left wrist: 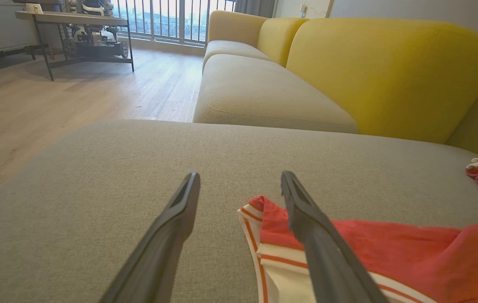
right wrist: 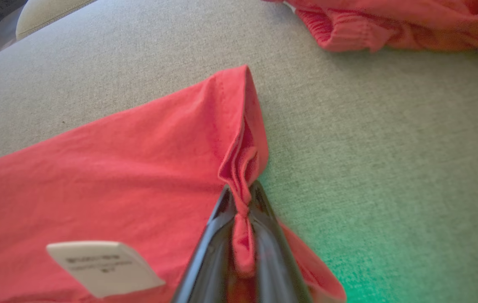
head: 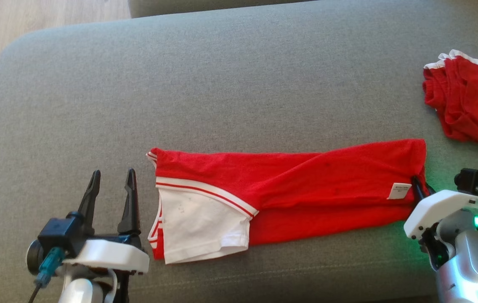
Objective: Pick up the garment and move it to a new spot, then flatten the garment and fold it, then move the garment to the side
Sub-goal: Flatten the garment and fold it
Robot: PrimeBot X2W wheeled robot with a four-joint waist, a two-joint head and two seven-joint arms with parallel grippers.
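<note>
Garment folded on grey cushion; right gripper pinching its edge

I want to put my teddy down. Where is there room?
The grey cushion is bare beyond the red shirt, across to its left edge. Crowded at the right, where the other red garment lies and the right tool pinches the shirt.

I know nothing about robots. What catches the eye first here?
A red garment with a white sleeve lies in a long strip on the grey cushion. The right gripper pinches its right edge, while the left gripper stands open beside the sleeve end. A second red garment lies crumpled at far right.
</note>
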